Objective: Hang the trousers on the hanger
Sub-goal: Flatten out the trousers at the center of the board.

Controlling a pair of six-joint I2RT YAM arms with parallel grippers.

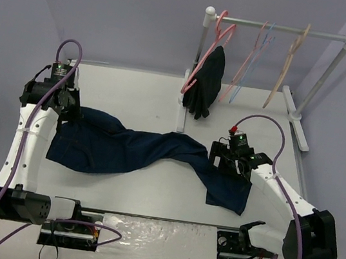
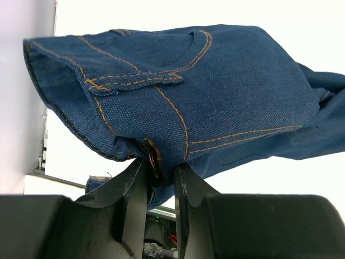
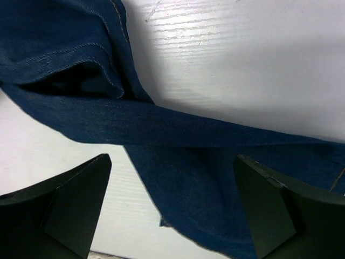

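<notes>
Left wrist view has the left hand (image 2: 160,178) pressed together on a small fold at the waistband of the jeans (image 2: 178,91), right by the orange stitching, with the rest of that end bulging above the grip. So little cloth is caught that the heavy denim may slide free if this end is pulled hard (the bite looks thin to me). A second risk is that the right hand (image 3: 172,162) stands spread above the leg cloth and grips nothing, so any haul from the left would likely drag the legs across the bench (image 1: 152,97) and bunch them. The light-blue hanger (image 1: 254,63) hangs near the middle of the rail (image 1: 279,27), well apart from the jeans, with a black garment (image 1: 207,82) close by to snag. Seen from overhead, the jeans stretch from the left hand at the far left, waistband raised there, to the near right, where the leg ends lie flat directly beneath the right hand.
</notes>
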